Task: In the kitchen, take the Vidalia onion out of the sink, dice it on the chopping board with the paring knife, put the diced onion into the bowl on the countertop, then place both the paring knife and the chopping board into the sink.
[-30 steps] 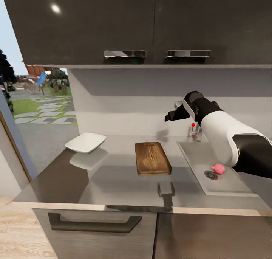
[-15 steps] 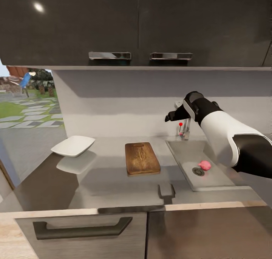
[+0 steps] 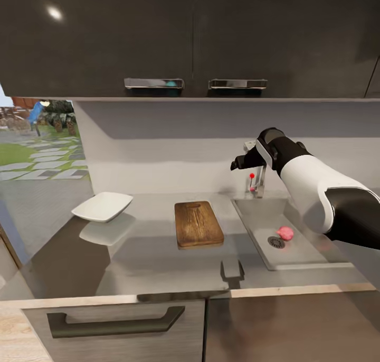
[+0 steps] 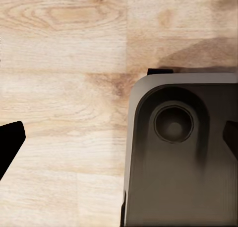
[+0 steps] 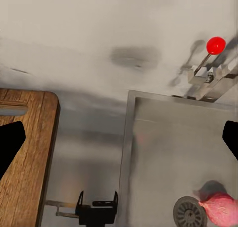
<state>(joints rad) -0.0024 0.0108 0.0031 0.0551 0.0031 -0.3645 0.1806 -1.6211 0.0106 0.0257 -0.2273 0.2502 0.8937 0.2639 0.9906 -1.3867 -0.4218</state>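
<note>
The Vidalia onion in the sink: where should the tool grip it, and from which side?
Grip the Vidalia onion across its round body, coming from above: it lies low in the sink beside the drain, so the basin walls probably hinder a sideways approach. The right tool hangs above the counter between the board and the sink.

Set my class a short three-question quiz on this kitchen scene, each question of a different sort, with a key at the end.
1. True or false: the Vidalia onion lies on the chopping board.
2. Multiple choice: the bowl on the countertop stands to which side of the board in the head view? A. left B. right C. on top of it
3. Fill in: the onion sits in the sink, right beside the round ____.

Key
1. False: it lies in the sink, and the board is bare.
2. A
3. drain
</note>
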